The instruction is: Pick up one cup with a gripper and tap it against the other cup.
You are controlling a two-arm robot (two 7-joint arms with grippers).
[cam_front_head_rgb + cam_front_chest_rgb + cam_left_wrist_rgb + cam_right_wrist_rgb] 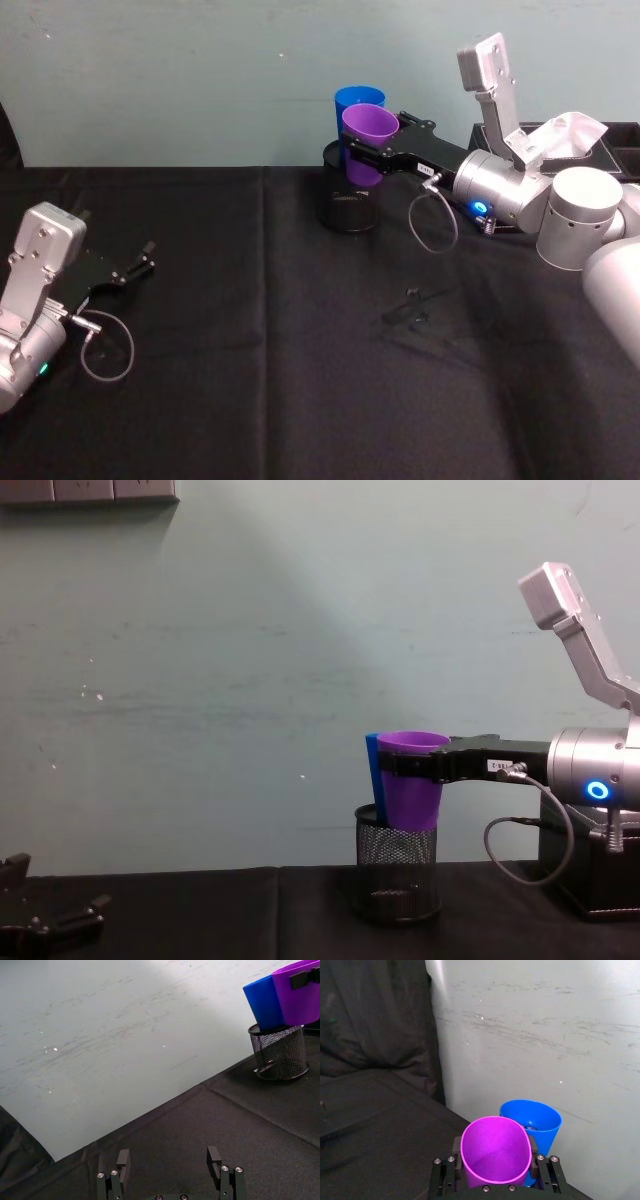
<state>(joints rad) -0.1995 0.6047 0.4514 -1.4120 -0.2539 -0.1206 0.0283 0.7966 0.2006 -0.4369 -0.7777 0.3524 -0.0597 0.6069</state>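
My right gripper (372, 140) is shut on the purple cup (370, 125), holding it upright in the air at the back of the table. Its fingers (536, 1152) clamp the cup (495, 1152) on both sides below the rim. The blue cup (358, 98) stands in a black wire-mesh pot (348, 205) just behind the purple one. The two cups (410, 790) (371, 770) are side by side, touching or nearly so; I cannot tell which. My left gripper (148, 257) hangs open and empty above the black cloth far to the left.
A black box (610, 140) with crumpled white paper (565, 135) sits at the back right, behind my right arm. A small black part (410, 305) lies on the cloth mid-table. A pale wall runs close behind the cups.
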